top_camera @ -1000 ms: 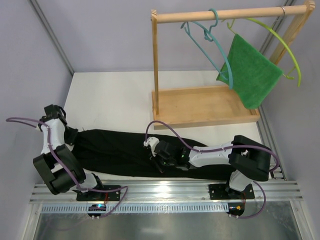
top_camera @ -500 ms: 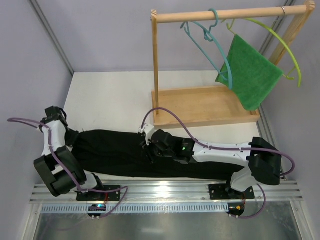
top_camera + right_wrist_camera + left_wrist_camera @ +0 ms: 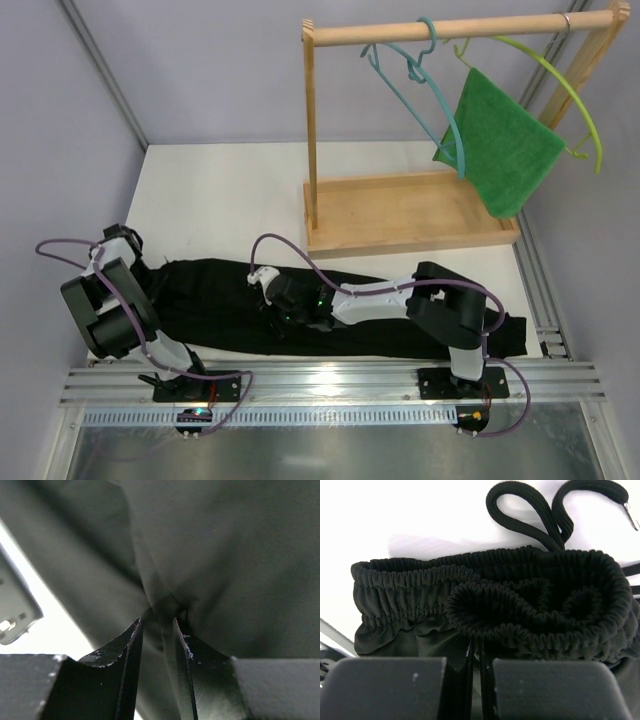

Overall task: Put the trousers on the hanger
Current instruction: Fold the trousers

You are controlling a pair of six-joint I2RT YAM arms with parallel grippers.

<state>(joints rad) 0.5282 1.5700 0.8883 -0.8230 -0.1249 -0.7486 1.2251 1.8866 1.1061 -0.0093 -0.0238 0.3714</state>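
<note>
Trousers (image 3: 220, 305), long, black and soft, lie stretched across the near part of the white counter (image 3: 220, 190), waistband to the left. The left claw (image 3: 475, 656) is pressed nearly together on the gathered elastic waistband, a thin fold of cloth caught between its pads. A black drawstring (image 3: 552, 535) loops on the counter beyond. The right claw (image 3: 158, 622) is partly open around a small peak of fabric near the middle of the trousers. Well apart, the thin teal-blue plastic hanger (image 3: 410, 100) hangs by its hook from a wooden rail (image 3: 470, 25), just beside a yellow-green hanger (image 3: 562, 82) carrying a bright green cloth (image 3: 505, 145).
</note>
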